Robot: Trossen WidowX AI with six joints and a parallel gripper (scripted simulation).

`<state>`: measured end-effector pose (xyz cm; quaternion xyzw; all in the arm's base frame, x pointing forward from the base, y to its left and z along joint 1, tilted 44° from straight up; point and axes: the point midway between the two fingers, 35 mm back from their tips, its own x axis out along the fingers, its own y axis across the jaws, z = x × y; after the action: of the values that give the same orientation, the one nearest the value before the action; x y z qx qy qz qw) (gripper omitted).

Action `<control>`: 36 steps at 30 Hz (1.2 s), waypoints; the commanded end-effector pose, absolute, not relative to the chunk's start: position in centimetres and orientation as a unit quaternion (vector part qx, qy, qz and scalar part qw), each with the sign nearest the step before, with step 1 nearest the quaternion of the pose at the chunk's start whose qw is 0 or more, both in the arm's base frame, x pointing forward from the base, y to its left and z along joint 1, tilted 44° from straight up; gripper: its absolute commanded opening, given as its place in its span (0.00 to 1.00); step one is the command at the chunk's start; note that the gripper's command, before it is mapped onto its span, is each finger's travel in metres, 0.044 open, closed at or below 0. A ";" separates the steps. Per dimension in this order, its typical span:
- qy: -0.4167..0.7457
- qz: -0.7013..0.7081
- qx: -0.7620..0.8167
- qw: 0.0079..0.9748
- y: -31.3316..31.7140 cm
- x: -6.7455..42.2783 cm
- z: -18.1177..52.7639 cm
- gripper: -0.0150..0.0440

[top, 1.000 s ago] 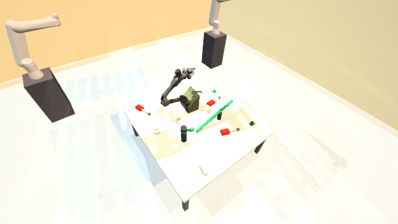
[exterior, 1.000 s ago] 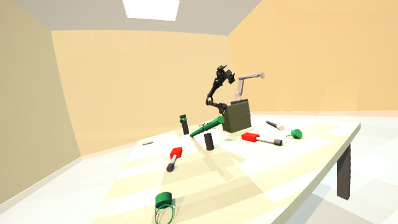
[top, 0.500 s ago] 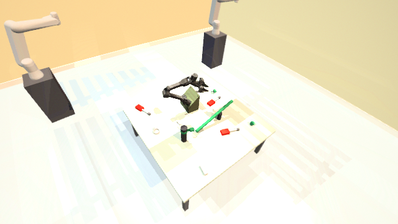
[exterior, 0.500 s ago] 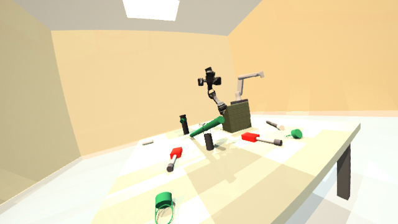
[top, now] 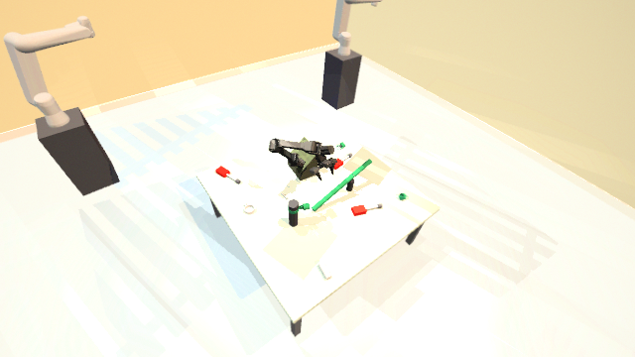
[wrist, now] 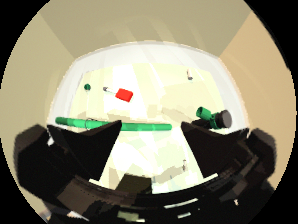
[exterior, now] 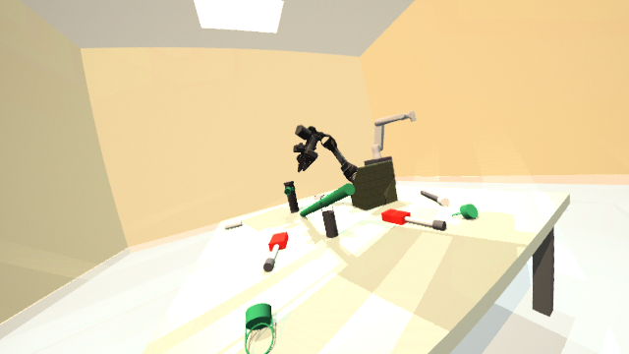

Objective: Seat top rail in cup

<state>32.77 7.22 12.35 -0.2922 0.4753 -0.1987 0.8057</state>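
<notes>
The green top rail (top: 342,184) (exterior: 328,199) lies slanted over the table and passes over the short dark post with the loop cap (top: 350,185) (exterior: 330,223). Its lower cut end stops a little short of the green rail-end cup (top: 306,205) (wrist: 204,112). The cup hangs on the band high on the big dark post (top: 293,215) (exterior: 292,198) (wrist: 224,119). My gripper (top: 321,174) (exterior: 301,168) (wrist: 152,124) is open and empty. It hangs well above the rail's middle, fingers pointing down, touching nothing.
The arm's olive base block (top: 303,164) (exterior: 375,186) stands behind the rail. Red-handled tools (top: 359,210) (top: 223,172) (exterior: 278,241) (exterior: 396,216) lie about the table. A green cap (top: 403,196) (exterior: 469,211), a white ring (top: 249,205) and a green cup with a wire ring also lie there.
</notes>
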 end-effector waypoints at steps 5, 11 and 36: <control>0.478 -0.268 -0.273 0.790 4.4 33.4 12.2 1.00; 0.497 -0.233 -0.336 0.765 3.1 34.0 13.1 1.00; 0.564 0.036 -0.715 0.412 -8.7 35.4 20.9 1.00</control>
<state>35.70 -4.52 17.36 -0.6219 0.5591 -0.0362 0.5472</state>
